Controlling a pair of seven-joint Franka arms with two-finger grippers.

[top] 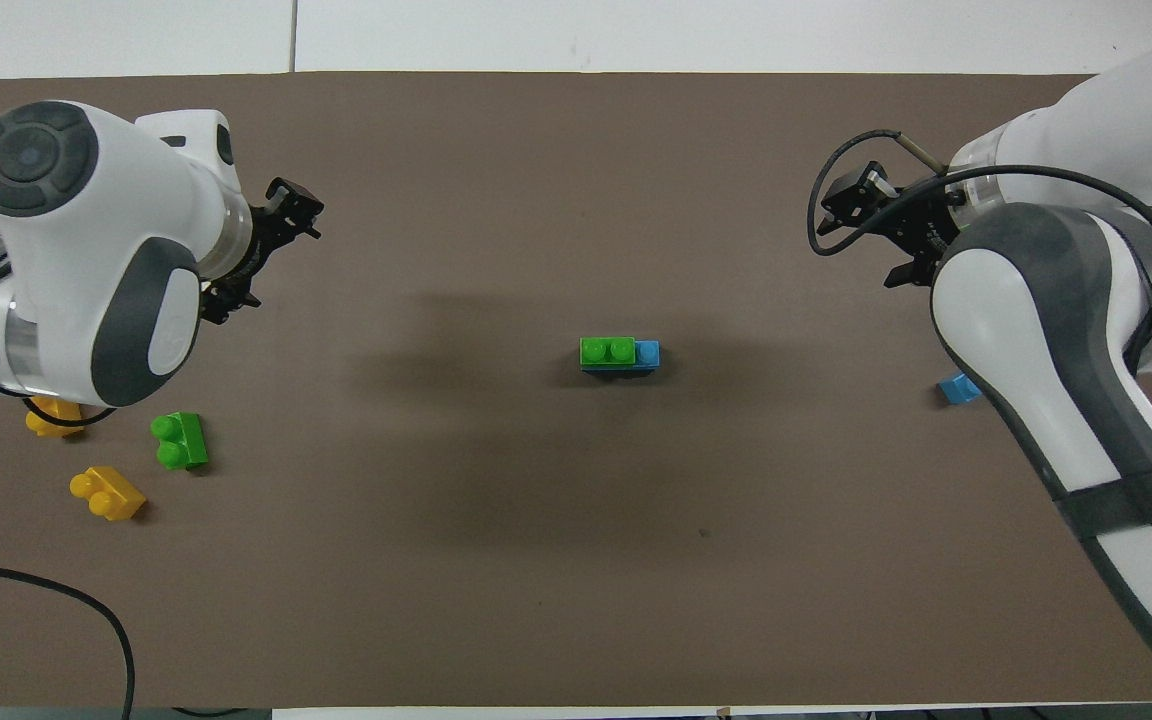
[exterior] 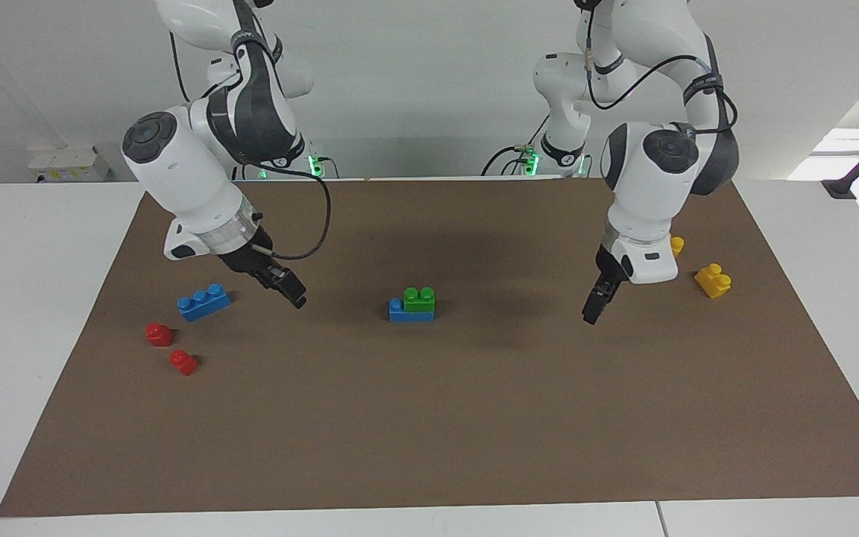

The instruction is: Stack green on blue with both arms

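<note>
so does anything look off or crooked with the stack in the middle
Nothing stands out. The green brick sits flat on the blue brick, covering two studs and leaving the stud toward the right arm's end bare. No gripper touches the stack.

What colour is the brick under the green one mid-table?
Blue, best seen in the facing view.

White wall point(exterior: 414, 74), brown mat point(exterior: 429, 418).

The only lettering, on a grey band point(top: 1151, 495) around each arm point(top: 1056, 340), is partly cut off and unreadable.
</note>
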